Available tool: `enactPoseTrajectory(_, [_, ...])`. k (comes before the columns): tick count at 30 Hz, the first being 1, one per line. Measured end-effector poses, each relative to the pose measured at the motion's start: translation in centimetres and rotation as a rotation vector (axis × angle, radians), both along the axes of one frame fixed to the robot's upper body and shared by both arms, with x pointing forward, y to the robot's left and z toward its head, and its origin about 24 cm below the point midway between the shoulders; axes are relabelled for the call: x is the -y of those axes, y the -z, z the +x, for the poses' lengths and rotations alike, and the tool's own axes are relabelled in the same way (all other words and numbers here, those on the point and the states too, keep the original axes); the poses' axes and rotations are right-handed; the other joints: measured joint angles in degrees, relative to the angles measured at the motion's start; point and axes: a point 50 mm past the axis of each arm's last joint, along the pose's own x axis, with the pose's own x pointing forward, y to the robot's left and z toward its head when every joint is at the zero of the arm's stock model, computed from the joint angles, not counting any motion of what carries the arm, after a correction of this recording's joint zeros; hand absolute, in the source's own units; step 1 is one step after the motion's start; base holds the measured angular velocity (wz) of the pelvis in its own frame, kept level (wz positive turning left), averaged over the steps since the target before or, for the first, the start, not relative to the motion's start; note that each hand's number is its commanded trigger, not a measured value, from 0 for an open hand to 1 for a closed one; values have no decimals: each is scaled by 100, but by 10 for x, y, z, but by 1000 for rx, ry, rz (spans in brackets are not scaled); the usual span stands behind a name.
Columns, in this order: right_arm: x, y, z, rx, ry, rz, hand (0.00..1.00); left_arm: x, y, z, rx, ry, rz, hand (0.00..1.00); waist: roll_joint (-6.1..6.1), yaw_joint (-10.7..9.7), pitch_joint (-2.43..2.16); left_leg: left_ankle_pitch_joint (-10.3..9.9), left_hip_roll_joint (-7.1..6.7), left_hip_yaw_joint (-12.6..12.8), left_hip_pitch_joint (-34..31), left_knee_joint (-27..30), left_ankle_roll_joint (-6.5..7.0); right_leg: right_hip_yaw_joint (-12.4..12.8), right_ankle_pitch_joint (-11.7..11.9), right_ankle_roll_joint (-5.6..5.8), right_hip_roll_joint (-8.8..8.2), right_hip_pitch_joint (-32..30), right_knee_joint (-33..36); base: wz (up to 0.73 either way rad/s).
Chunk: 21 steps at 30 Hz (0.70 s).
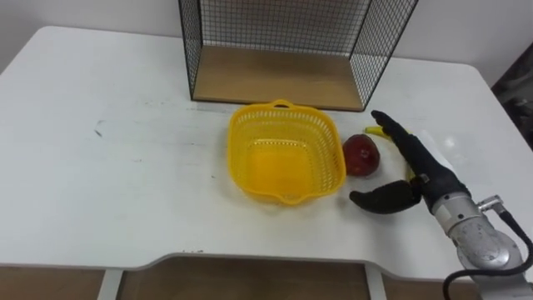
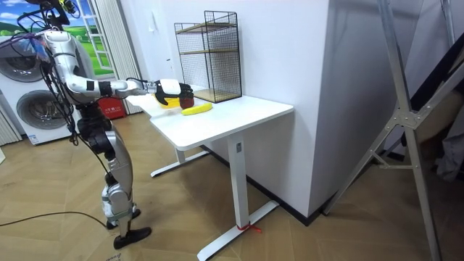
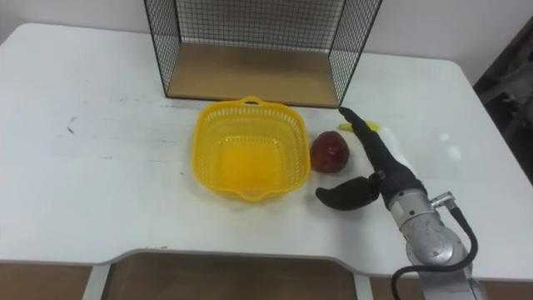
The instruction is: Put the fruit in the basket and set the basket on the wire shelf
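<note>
A yellow plastic basket sits empty in the middle of the white table, just in front of the wire shelf. A red apple lies on the table against the basket's right side. My right hand is open and rests right of the apple, its fingers stretched straight toward the shelf and its thumb spread out below the apple, apart from it. A yellow banana shows in part behind the fingers; the hand covers the rest. In the room view the banana lies on the tabletop.
The wire shelf has a wooden floor and an open front facing the basket. The table's left half is bare white surface. In the room view I stand at the table's long front side on the room view's left, with washing machines behind me.
</note>
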Motion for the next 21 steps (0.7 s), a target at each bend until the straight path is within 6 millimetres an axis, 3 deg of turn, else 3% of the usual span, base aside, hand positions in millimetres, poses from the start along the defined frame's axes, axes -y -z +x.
enactPoseTrajectory(7, [-6, -2, 6, 9, -21, 32, 0, 3, 1, -1, -13, 20, -20, 0, -20, 90, -2, 16, -17, -54, -2, 26, 5, -69, 0, 0, -26, 35, 6, 5])
enactPoseTrajectory(11, [-4, 1, 13, -4, -4, 49, 0, 4, 1, -2, -19, 18, -29, 0, -69, 121, 32, 15, -22, -85, 76, 61, 5, -125, 0, 1, -31, 160, -13, 8])
enactPoseTrajectory(21, [2, 8, 23, -45, 31, 103, 0, 6, 3, 3, -31, 15, -50, 0, -42, 230, 43, 14, -77, -145, 75, 98, 4, -120, 0, 2, -40, 209, -5, 2])
